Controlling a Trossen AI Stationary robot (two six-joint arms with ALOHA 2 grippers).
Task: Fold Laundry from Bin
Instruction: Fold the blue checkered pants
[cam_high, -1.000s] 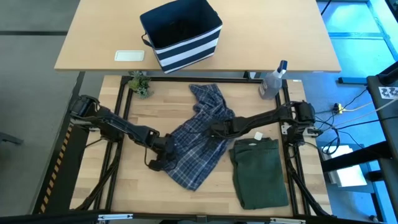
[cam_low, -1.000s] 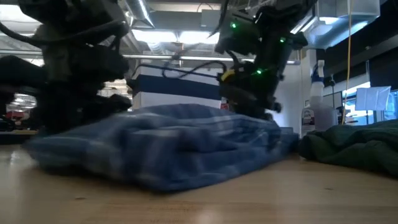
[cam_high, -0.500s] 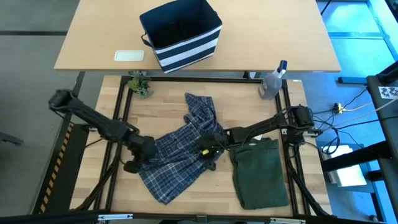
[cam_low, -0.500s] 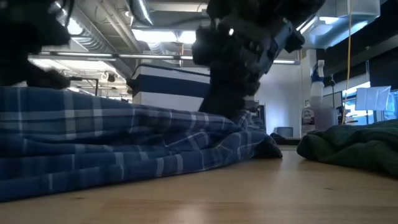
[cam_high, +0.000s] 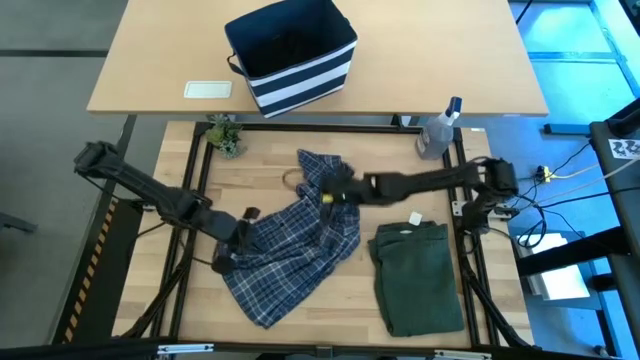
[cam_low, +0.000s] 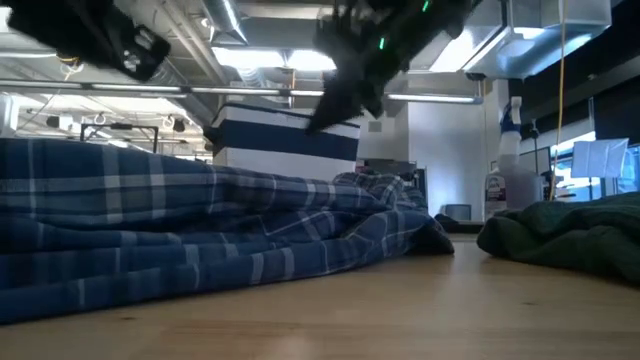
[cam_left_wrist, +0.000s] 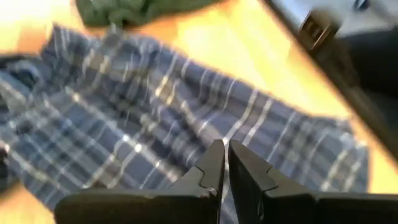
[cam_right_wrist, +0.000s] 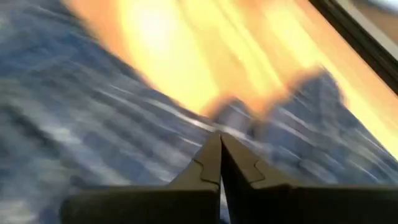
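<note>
The blue-and-white plaid shirt (cam_high: 295, 245) lies spread on the table's middle, with one sleeve (cam_high: 320, 168) reaching toward the far edge. A dark olive-green garment (cam_high: 418, 278) lies folded to its right. My left gripper (cam_high: 240, 240) hovers over the shirt's left edge; its fingers (cam_left_wrist: 225, 149) are shut on nothing. My right gripper (cam_high: 335, 190) hangs above the shirt's far part, also shut and empty (cam_right_wrist: 220, 140). In the low view both stand well above the cloth (cam_low: 200, 230). The striped bin (cam_high: 292, 55) stands on the far table.
A clear spray bottle (cam_high: 437, 130) stands at the far right corner of the work table. A small plant (cam_high: 225, 135) sits at the far left corner. A white flat object (cam_high: 208, 89) lies left of the bin. Bare wood shows near the shirt's lower left.
The shirt has been drawn out of a bunch toward the near left and now lies flatter and wider; its far sleeve has stayed. My left gripper went left with it, then rose off the cloth. My right gripper went toward the near edge, then rose and swung toward the far edge.
</note>
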